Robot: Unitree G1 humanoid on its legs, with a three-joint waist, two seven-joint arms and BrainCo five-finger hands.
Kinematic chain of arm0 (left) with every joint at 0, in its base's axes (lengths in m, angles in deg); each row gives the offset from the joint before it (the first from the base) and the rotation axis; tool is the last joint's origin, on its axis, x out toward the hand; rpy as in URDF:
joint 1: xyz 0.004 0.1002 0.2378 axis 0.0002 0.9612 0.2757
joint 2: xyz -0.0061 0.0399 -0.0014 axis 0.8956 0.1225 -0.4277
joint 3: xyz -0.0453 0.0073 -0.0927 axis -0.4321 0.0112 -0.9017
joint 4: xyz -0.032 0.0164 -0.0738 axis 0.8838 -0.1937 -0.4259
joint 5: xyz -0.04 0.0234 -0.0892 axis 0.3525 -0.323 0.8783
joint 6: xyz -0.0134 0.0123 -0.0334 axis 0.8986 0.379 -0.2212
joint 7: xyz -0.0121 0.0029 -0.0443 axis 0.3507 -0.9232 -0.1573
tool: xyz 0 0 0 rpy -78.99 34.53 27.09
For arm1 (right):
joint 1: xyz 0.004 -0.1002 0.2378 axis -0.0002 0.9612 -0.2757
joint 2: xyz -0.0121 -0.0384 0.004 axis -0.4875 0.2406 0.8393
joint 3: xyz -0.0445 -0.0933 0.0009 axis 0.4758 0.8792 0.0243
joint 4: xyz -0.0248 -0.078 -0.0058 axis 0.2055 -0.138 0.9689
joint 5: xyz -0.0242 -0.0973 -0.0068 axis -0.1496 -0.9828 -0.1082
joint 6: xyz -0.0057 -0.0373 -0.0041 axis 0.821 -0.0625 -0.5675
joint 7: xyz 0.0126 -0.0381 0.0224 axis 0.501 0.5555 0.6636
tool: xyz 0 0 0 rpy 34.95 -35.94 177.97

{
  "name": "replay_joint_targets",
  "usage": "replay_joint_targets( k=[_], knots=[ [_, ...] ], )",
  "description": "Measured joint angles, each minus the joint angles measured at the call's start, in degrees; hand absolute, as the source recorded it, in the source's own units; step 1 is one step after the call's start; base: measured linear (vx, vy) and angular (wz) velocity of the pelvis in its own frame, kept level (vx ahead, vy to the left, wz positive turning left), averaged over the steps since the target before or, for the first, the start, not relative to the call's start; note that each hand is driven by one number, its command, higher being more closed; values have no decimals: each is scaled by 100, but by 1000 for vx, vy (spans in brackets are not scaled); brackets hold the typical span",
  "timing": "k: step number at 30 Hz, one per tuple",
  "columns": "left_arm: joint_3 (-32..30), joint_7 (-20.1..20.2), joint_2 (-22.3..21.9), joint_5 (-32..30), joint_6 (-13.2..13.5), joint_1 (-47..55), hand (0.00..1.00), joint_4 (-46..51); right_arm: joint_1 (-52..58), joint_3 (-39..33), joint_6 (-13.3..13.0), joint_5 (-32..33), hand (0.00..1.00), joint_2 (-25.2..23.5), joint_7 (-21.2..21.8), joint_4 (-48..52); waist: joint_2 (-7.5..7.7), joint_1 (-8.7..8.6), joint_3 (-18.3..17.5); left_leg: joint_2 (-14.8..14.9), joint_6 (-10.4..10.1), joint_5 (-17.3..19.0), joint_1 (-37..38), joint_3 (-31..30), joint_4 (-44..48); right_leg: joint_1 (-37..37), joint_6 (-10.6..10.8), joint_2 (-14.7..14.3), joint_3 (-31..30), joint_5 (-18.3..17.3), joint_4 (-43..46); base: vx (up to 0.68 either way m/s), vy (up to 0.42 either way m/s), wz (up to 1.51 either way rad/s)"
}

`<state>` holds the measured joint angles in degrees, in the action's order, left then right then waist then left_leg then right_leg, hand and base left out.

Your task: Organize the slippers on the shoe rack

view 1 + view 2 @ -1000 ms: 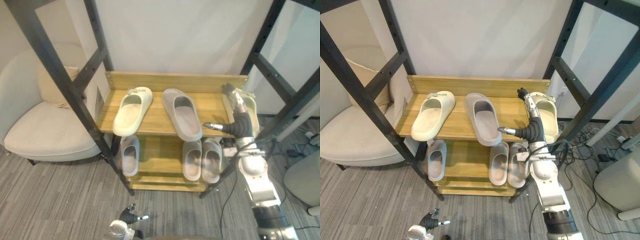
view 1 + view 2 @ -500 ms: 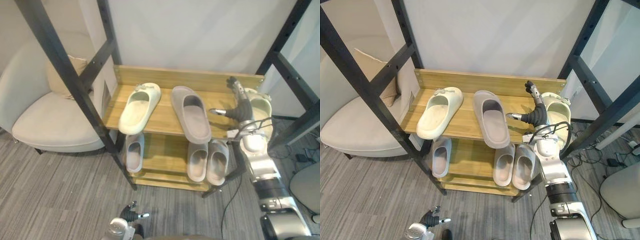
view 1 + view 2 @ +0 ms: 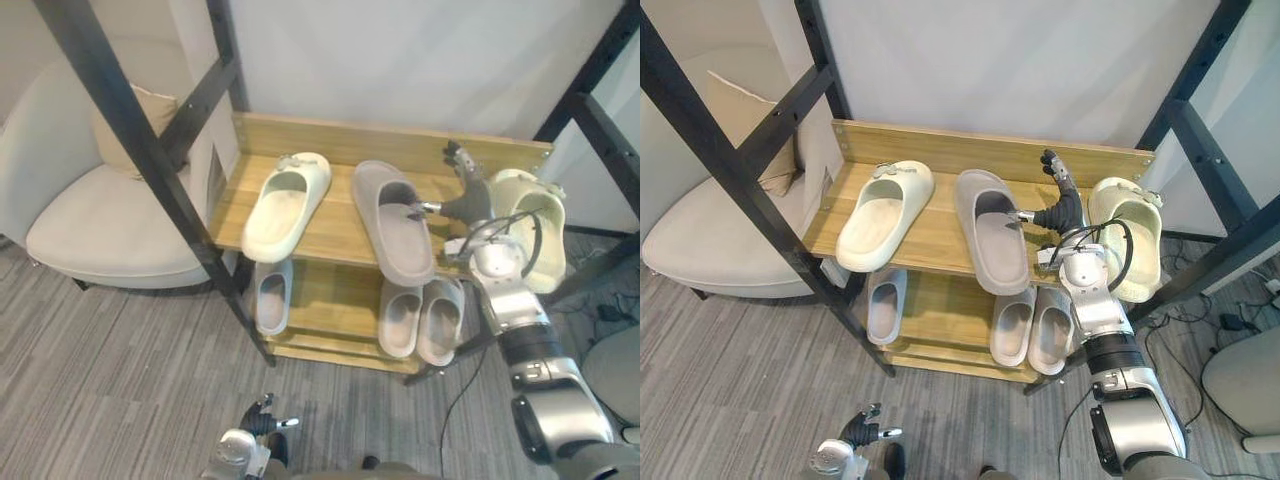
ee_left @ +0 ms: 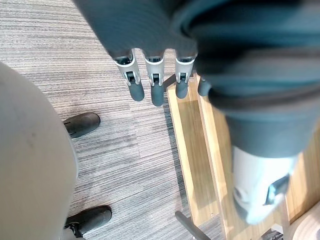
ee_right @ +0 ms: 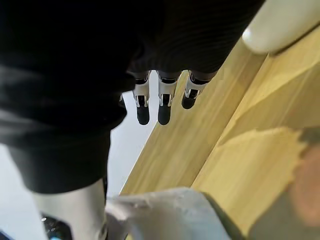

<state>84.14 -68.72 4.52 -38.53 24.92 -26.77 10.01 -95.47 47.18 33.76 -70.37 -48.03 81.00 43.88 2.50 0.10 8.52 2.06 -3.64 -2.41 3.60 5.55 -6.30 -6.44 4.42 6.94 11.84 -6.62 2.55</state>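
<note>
- At far left, a pale armchair (image 3: 90, 230) stood beside the shoe rack (image 3: 330, 145).
- Left hand (image 4: 152, 82) hung low over the floor (image 4: 125, 165), fingers straight and apart, holding nothing.
- Top shelf (image 3: 330, 232), left: left cream slipper (image 3: 285, 205), angled, near end over the front edge.
- Middle: grey slipper (image 3: 395, 225), near end overhanging the front edge.
- Right hand (image 3: 1060, 210) sat between the grey slipper and the right cream slipper (image 3: 530, 225), fingers straight, gripping nothing. Its thumb reached over the grey slipper's opening; contact unclear.
- Lower shelf (image 3: 320, 300): single grey slipper (image 3: 268, 298) at left, grey pair (image 3: 400, 318) at right.
</note>
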Motion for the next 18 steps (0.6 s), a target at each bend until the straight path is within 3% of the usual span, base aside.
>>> replay_joint_targets(
  k=[15,16,18],
  knots=[
    [0,-5,72,120,11,-31,0,32,-765,172,160,-16,0,-166,98,-804,61,35,120,-1,-8,-33,-67,-57,-2,37,-2,3,59,3,5,-7,-1,1],
    [0,-6,76,120,9,-30,0,36,-847,223,165,-15,100,-184,99,-916,66,37,123,-1,-8,-34,-66,-56,-2,37,-2,3,59,3,5,0,0,0],
    [0,-6,90,163,9,-30,0,59,-957,312,168,-18,100,-205,109,-970,79,38,150,2,-16,-39,-66,-58,-2,38,-2,3,59,4,9,0,0,0]
  ],
)
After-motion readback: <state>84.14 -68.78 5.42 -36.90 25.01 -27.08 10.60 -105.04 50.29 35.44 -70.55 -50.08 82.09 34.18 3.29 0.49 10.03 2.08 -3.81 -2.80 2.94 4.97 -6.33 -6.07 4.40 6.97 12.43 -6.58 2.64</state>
